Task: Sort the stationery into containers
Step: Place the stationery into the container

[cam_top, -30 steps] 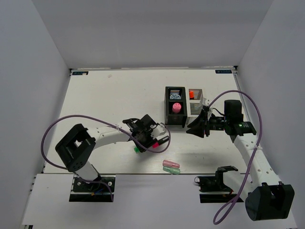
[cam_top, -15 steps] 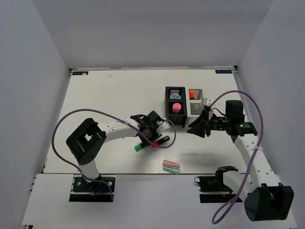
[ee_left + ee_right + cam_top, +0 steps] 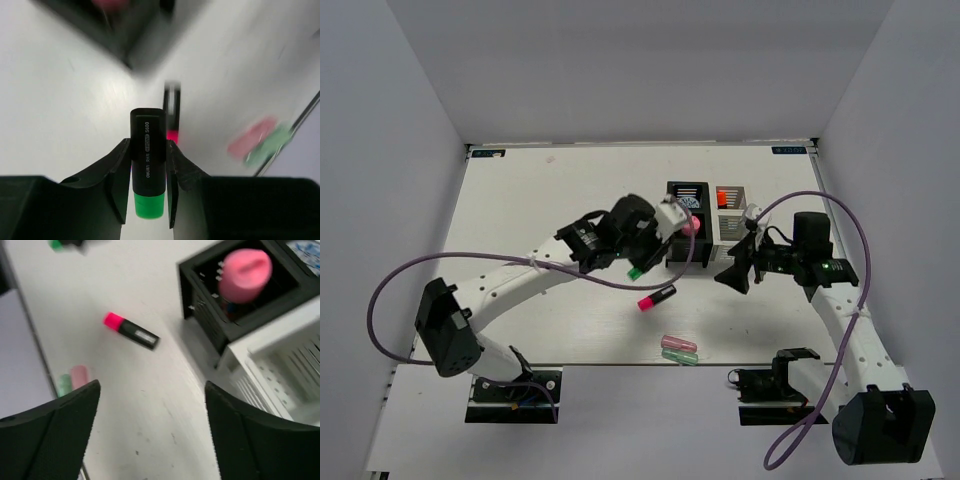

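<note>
Nearest, a pastel pink piece (image 3: 673, 343) and a pastel green piece (image 3: 682, 356) lie side by side on the surface (image 3: 540, 200); beyond them lies a pink-capped marker (image 3: 657, 298). The left gripper (image 3: 148, 170), clamped on a green-capped marker (image 3: 147, 135), hangs just beside the black bin (image 3: 687, 255); the right gripper (image 3: 150, 435) is spread and empty. Best practice is probably to centre the marker over the bin mouth, clear of the rim, before letting go

1. The green-capped marker (image 3: 147, 150) is pinched lengthwise in the left gripper (image 3: 147, 155), held clear of the table.
2. The pink-capped marker (image 3: 657, 297) lies flat in front of the black bin (image 3: 688, 253).
3. The pastel pink piece (image 3: 677, 344) and the pastel green piece (image 3: 682, 356) lie side by side.
4. The black bin holds a pink lump (image 3: 690, 224), and the white bin (image 3: 728, 229) beside it holds something orange (image 3: 724, 197).
</note>
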Tool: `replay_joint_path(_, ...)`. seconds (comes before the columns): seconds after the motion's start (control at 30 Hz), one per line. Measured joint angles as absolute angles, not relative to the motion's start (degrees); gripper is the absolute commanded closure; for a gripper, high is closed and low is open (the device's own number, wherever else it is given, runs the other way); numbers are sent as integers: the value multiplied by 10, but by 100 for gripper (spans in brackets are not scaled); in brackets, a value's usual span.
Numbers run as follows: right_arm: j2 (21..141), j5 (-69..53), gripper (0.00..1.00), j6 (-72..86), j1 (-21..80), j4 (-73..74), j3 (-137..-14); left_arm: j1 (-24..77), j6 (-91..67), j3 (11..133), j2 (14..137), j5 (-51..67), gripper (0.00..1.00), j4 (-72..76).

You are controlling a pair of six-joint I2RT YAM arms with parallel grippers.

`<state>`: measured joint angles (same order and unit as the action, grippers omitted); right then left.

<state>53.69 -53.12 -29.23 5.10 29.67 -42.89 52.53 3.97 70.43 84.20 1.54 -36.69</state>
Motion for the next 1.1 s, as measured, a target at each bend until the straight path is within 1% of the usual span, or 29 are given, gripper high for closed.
replay_joint_path(0.03, 535, -509, 10, -283, 51, 284, -423, 526, 38, 736, 839, 15, 99, -340)
replay_joint_path(0.07, 533, -484, 52, -271, 51, 277, -420, 526, 37, 757, 838, 15, 99, -314)
replay_joint_path(0.1, 530, -449, 100, -260, 51, 267, -420, 526, 36, 771, 838, 15, 99, -277)
replay_joint_path(0.2, 524, -340, 100, -213, 51, 240, -421, 526, 29, 789, 856, 14, 99, -165)
replay_joint_path(0.3, 516, -237, 100, -179, 43, 213, -421, 526, 20, 818, 918, 14, 99, -66)
replay_joint_path(0.33, 512, -212, 97, -168, 40, 207, -421, 526, 18, 833, 946, 15, 99, -36)
replay_joint_path(0.37, 509, -191, 87, -161, 36, 200, -421, 526, 16, 850, 977, 15, 99, -7)
replay_joint_path(0.4, 507, -175, 72, -153, 32, 194, -421, 526, 14, 867, 1009, 15, 99, 27)
replay_joint_path(0.5, 506, -142, 57, -136, 25, 181, -420, 526, -1, 925, 1097, 16, 99, 90)
replay_joint_path(0.53, 506, -138, 56, -130, 22, 178, -419, 526, -5, 947, 1125, 16, 99, 109)
replay_joint_path(0.67, 507, -133, 56, -121, 13, 175, -414, 521, -29, 1057, 1224, 15, 99, 133)
replay_joint_path(0.77, 508, -136, 55, -117, 2, 174, -413, 515, -47, 1108, 1265, 14, 99, 143)
replay_joint_path(0.97, 507, -140, 55, -109, -24, 170, -411, 500, -78, 1124, 1296, 8, 99, 155)
replay_joint_path(1.0, 507, -143, 53, -109, -27, 169, -409, 497, -81, 1124, 1300, 4, 99, 156)
replay_joint_path(1.03, 507, -145, 47, -108, -29, 168, -406, 494, -85, 1124, 1304, 1, 99, 155)
replay_joint_path(1.1, 507, -151, 45, -105, -34, 168, -403, 490, -93, 1124, 1311, -5, 99, 156)
